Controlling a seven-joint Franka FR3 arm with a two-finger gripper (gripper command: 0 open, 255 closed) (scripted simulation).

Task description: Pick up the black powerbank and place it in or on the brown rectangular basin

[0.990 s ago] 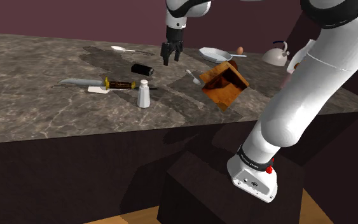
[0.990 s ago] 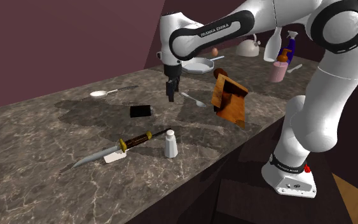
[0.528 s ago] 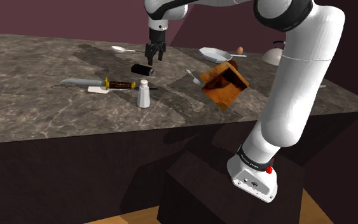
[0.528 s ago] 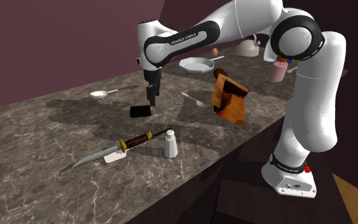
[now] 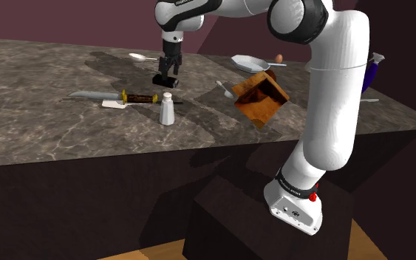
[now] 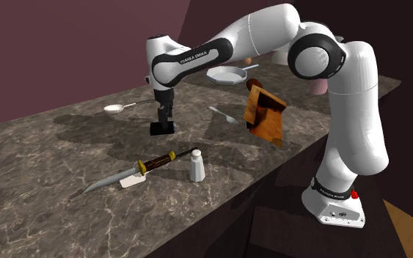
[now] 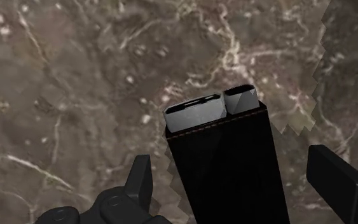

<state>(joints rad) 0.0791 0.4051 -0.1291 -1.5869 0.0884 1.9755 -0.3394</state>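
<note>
The white arm [image 5: 332,111] rises almost straight from its stand [image 5: 221,221] at the shoulder view's lower right. It bends at the top and stretches leftward over the marbled counter [image 5: 36,125], and the wrist is turned down so that the black gripper [image 5: 170,68] points at the surface. Its tips hang just over the black powerbank [image 5: 165,80], which lies flat on the counter between a spoon [image 5: 141,56] farther back and a white shaker [image 5: 167,109] nearer the front edge. From the second exterior view the hand stands upright right above the powerbank, close to its top face, though whether it touches is hard to judge there. The wrist view makes the grip plain: the two fingers [image 7: 139,184] are spread wide, one on each side of the powerbank. A strip of counter shows between each finger and the powerbank's flank, so nothing is clasped. That view also brings out the grey end face of the powerbank, with a slot in it. The brown basin [image 5: 261,96] sits well apart toward the shoulder view's right, tipped up at a slant near the counter's front edge, with a second spoon [image 5: 225,89] just beside it. A knife [image 5: 117,96] lies to the shaker's left in the shoulder view, and a white pan [image 5: 249,63] rests behind the basin.
</note>
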